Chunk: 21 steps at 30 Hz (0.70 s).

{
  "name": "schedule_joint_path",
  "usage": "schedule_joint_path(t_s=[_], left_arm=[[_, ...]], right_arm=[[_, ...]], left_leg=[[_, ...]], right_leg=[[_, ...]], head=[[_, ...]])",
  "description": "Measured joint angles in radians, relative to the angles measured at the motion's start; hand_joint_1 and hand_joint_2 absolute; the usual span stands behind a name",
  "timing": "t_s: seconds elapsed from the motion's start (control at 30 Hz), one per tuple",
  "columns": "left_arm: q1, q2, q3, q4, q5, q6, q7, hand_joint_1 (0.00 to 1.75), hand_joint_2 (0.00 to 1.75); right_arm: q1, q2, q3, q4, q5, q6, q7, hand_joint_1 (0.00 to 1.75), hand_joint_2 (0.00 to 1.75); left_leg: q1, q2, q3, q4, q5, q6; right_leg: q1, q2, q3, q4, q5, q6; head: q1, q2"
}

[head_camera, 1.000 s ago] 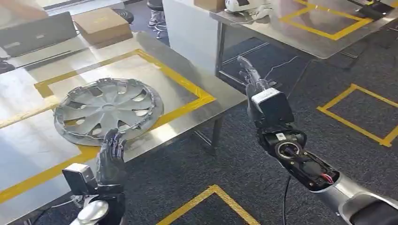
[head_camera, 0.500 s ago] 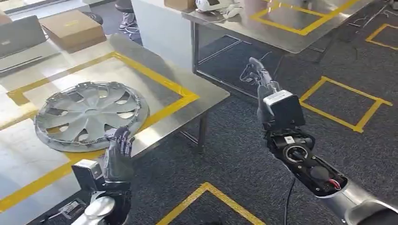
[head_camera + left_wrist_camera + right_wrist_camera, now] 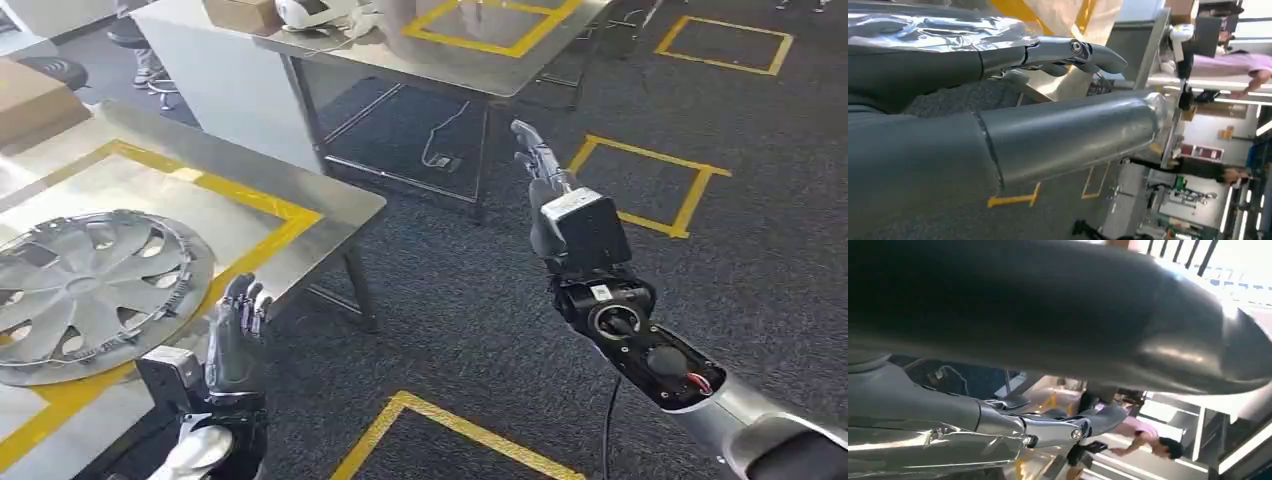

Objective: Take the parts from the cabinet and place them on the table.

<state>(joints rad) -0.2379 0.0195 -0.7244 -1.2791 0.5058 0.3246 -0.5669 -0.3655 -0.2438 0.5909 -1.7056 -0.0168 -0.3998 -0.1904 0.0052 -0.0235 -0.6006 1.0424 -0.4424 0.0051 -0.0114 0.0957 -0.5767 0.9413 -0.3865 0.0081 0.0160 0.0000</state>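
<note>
hubcap (image 3: 85,292) is down on the steel worktop (image 3: 320,215), lying flat across the yellow tape outline, near the edge closest to the robot. that part looks placed, so by my reading the job in hand is heading off to the cabinet for another.

doing that well: carry both arms high and tucked in, clear of the worktop corner and its leg, and don't let the left hand (image 3: 236,335) clip the hubcap's rim on the way past. keep the fingers loose and spread so they're ready for a wide, thin part like this one, which will want a grip from both sides.

left hand is raised just off the worktop edge, beside the hubcap but not touching it, fingers extended and a little apart, nothing in them. right hand (image 3: 545,180) is out in front over the dark carpet, arm stretched forward and up, fingers pointing away, straight and apart, empty too. the wrist views agree: long thumb and fingers lying extended, nothing between them.

a second worktop (image 3: 470,50) stands further off.
</note>
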Motion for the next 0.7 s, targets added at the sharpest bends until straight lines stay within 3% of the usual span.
schedule_joint_path(t_s=[0.03,0.07,0.13,0.2,0.23,0.27,0.33,0.37,0.4,0.6,0.7], left_arm=[[-0.002,0.0,0.0,0.0,0.0,0.0,0.0,0.0,0.0],[-0.002,0.0,0.0,0.0,-0.001,0.0,0.001,0.0,0.0],[-0.002,0.0,0.0,0.0,-0.003,0.0,0.002,0.0,0.0],[-0.004,-0.004,0.0,-0.001,-0.003,0.0,0.003,0.0,0.0],[-0.007,-0.005,0.0,-0.001,-0.003,0.0,0.004,0.0,0.0],[-0.007,-0.006,0.0,-0.002,-0.005,0.0,0.004,0.0,0.0],[-0.001,-0.004,0.0,-0.002,-0.005,0.001,0.004,0.0,0.0],[0.002,-0.003,0.0,-0.002,-0.005,0.002,0.004,0.0,0.0],[0.003,-0.003,0.0,-0.002,-0.005,0.003,0.004,0.0,0.0],[0.004,-0.003,0.0,-0.002,-0.005,0.003,0.004,0.0,0.0],[0.003,-0.003,0.0,-0.002,-0.005,0.004,0.004,0.0,0.0]], right_arm=[[0.0,0.0,0.0,0.0,0.0,0.0,0.0,0.0,0.0],[-0.001,0.001,0.0,0.0,0.0,0.0,0.001,0.0,0.0],[0.001,0.001,0.0,0.0,-0.001,0.0,0.002,0.0,0.0],[0.002,0.001,-0.002,0.0,-0.001,0.001,0.002,0.0,0.0],[0.005,0.001,-0.002,-0.002,-0.001,0.002,0.001,0.0,0.0],[0.001,0.001,-0.002,-0.002,-0.001,0.003,0.002,0.0,0.0],[0.003,0.001,-0.002,-0.002,-0.002,0.003,0.001,0.0,0.0],[0.005,0.001,-0.002,-0.002,-0.002,0.003,0.001,0.0,0.0],[0.007,0.001,-0.002,0.0,-0.002,0.003,0.001,0.0,0.0],[0.007,0.001,-0.002,0.0,-0.003,0.003,0.001,0.0,0.0],[0.007,0.001,-0.002,0.0,-0.004,0.003,0.001,0.0,0.0]], left_leg=[[0.004,-0.057,0.031,-0.072,0.023,0.006],[0.007,-0.06,0.037,-0.093,0.017,0.007],[-0.004,-0.039,0.037,-0.087,0.016,0.012],[0.004,-0.012,0.043,-0.101,0.023,0.023],[0.004,0.0,0.048,-0.106,0.025,0.028],[0.002,0.01,0.048,-0.106,0.024,0.033],[-0.002,0.036,0.049,-0.105,0.022,0.036],[-0.002,0.05,0.048,-0.105,0.021,0.037],[-0.002,0.062,0.049,-0.104,0.02,0.036],[-0.002,0.067,0.049,-0.104,0.019,0.036],[-0.002,0.074,0.05,-0.104,0.018,0.035]], right_leg=[[-0.003,0.009,-0.003,0.0,0.0,0.002],[0.003,0.023,-0.009,0.005,0.001,0.008],[-0.007,0.043,-0.014,0.0,0.005,0.023],[-0.006,0.065,-0.019,-0.002,0.008,0.036],[-0.002,0.006,-0.025,0.022,-0.009,0.037],[0.001,-0.041,-0.054,0.085,-0.049,0.04],[-0.001,-0.077,-0.138,0.266,-0.13,0.046],[-0.002,-0.083,-0.169,0.331,-0.149,0.048],[-0.004,-0.086,-0.174,0.343,-0.144,0.05],[-0.005,-0.086,-0.17,0.334,-0.136,0.05],[-0.007,-0.088,-0.156,0.306,-0.117,0.051]], head=[[-0.003,0.0],[-0.002,0.0],[0.001,0.0],[0.002,0.0],[0.002,0.0],[0.015,0.0],[0.027,0.0],[0.027,0.0],[0.032,0.0],[0.035,0.0],[0.037,0.0]])
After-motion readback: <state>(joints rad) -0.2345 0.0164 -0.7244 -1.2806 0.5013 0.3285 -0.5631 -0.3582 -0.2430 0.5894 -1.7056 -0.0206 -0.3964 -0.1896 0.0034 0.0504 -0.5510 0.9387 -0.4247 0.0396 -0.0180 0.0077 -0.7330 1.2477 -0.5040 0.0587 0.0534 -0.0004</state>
